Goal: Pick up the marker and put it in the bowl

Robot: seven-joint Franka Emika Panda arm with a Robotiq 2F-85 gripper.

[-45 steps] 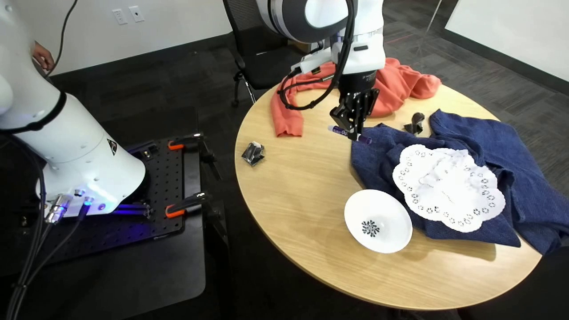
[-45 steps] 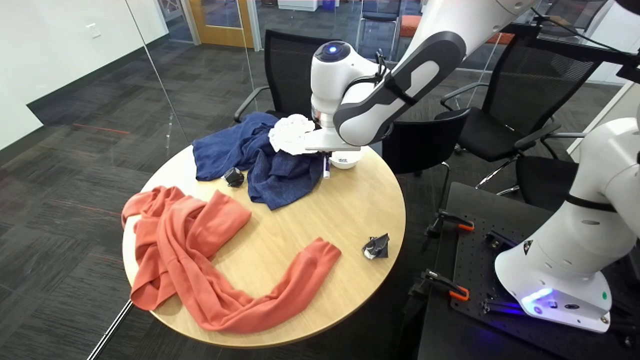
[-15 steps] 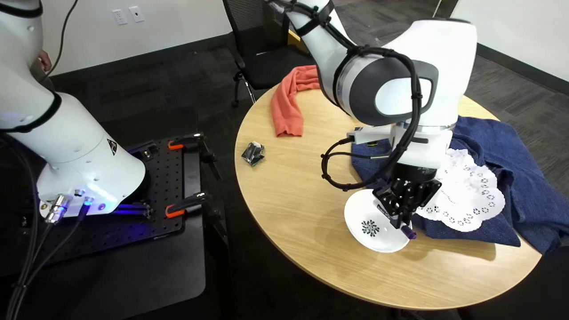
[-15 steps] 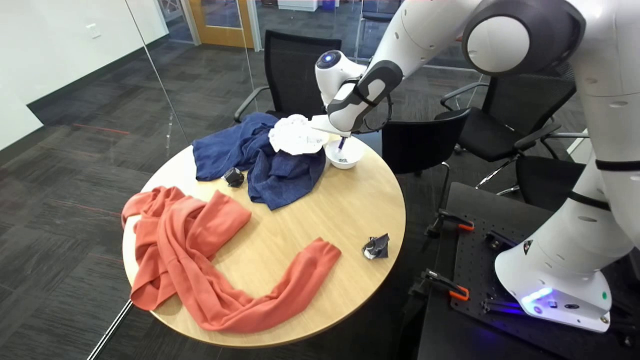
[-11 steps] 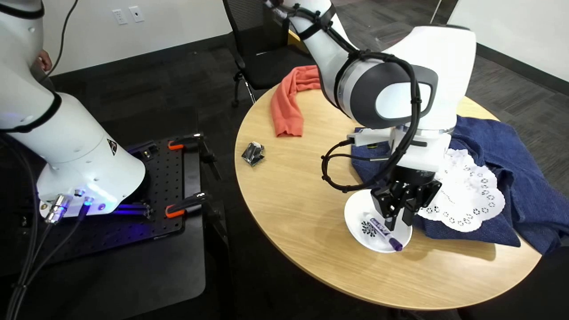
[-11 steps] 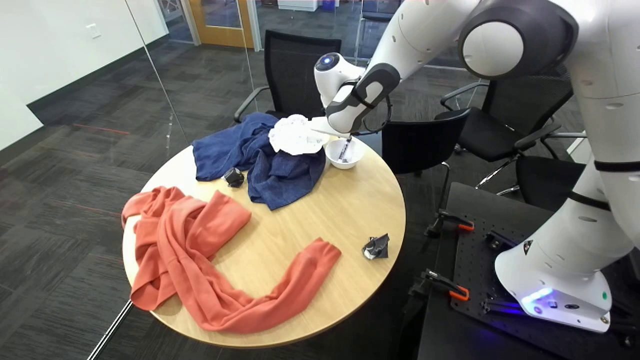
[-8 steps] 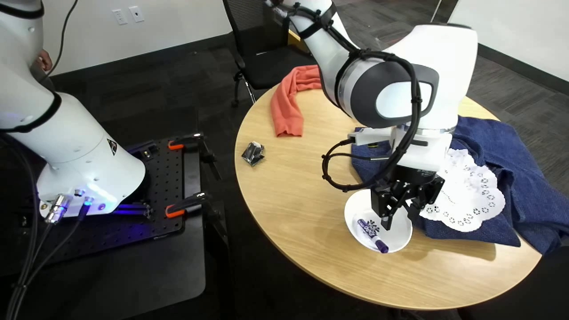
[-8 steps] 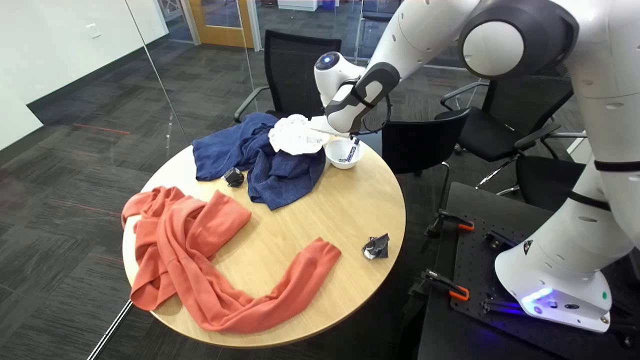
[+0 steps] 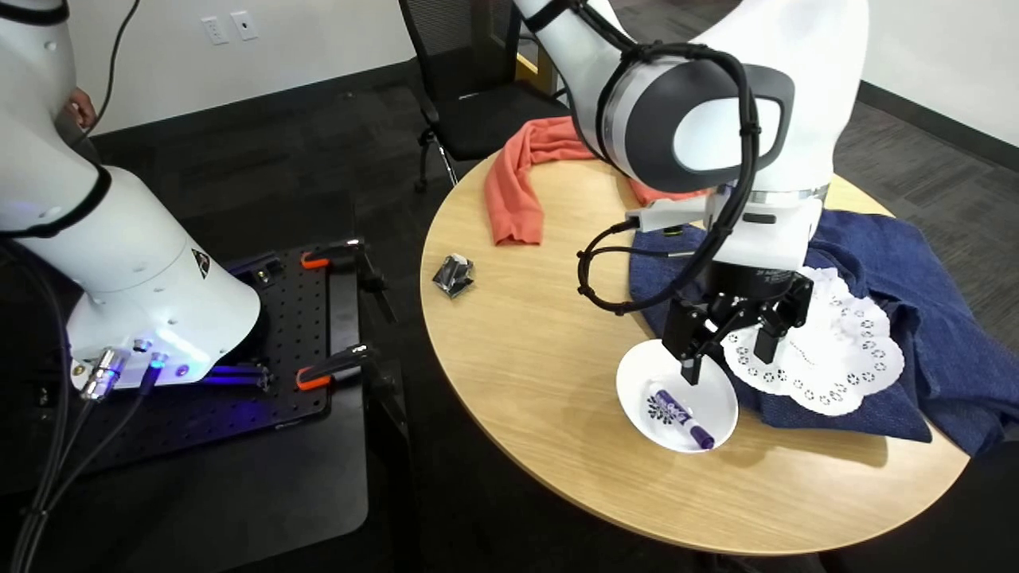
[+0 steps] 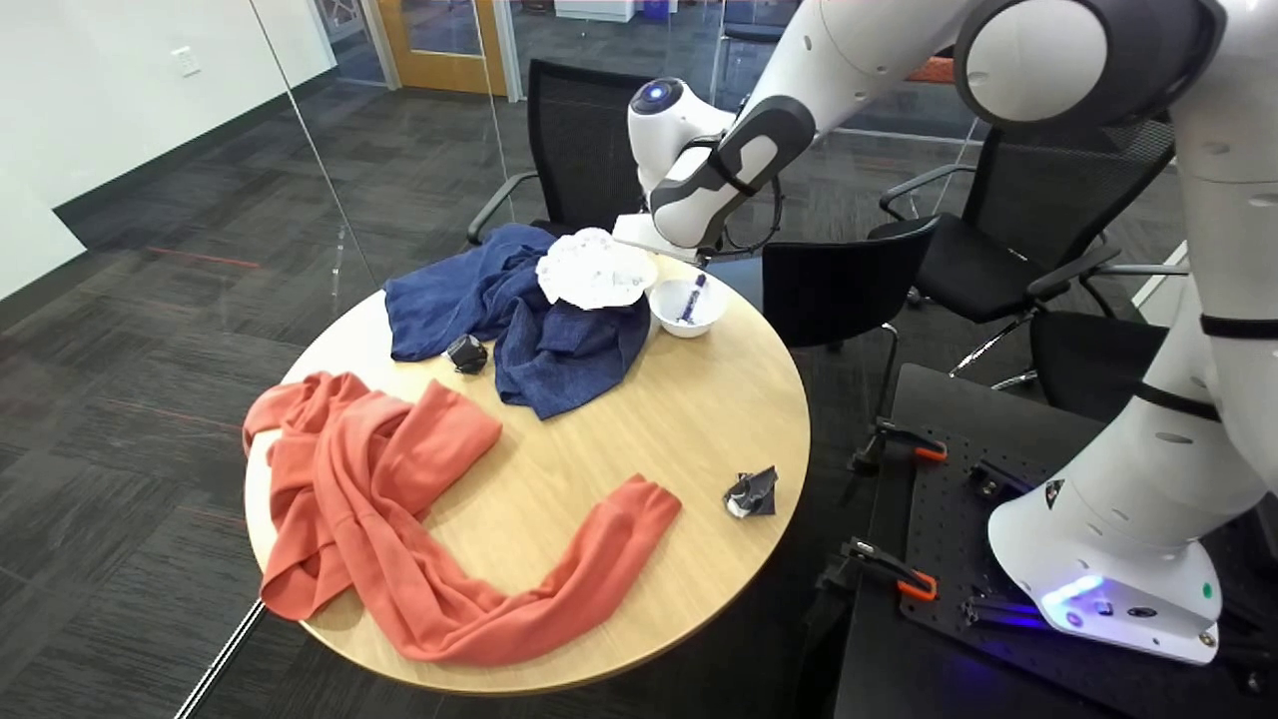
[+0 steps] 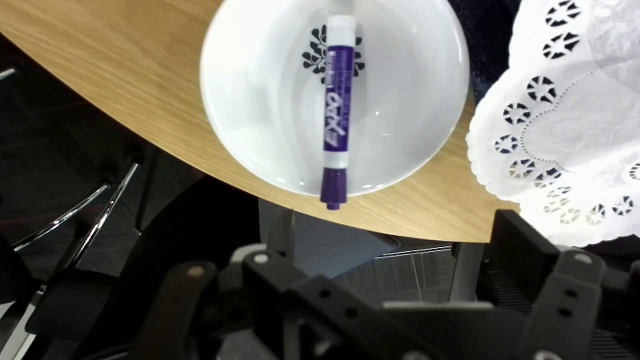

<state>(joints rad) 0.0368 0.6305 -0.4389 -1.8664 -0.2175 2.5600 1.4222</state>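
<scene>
1. Your purple-and-white marker (image 11: 338, 115) lies tilted inside the glossy, round bowl (image 11: 405, 120), one end by the rim.
2. Your gripper (image 9: 728, 363) points downward near the bowl, spread wide, clear of the marker.
3. A lacy, scalloped doily (image 11: 575, 140) tops rumpled denim (image 10: 574, 364) on your wood-grained table (image 9: 541, 342), above dark carpet (image 10: 150, 330).

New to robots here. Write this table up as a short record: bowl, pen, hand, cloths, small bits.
Bowl: white, dark pattern inside, on the wooden table
Marker: purple and white, resting inside the bowl
Hand: open, holding nothing, apart from the marker
Doily: white, lacy, lying on blue cloth
Garment: coral, spread on the table
Bits: crumpled dark scrap near the table edge; dark lump beside the blue cloth
</scene>
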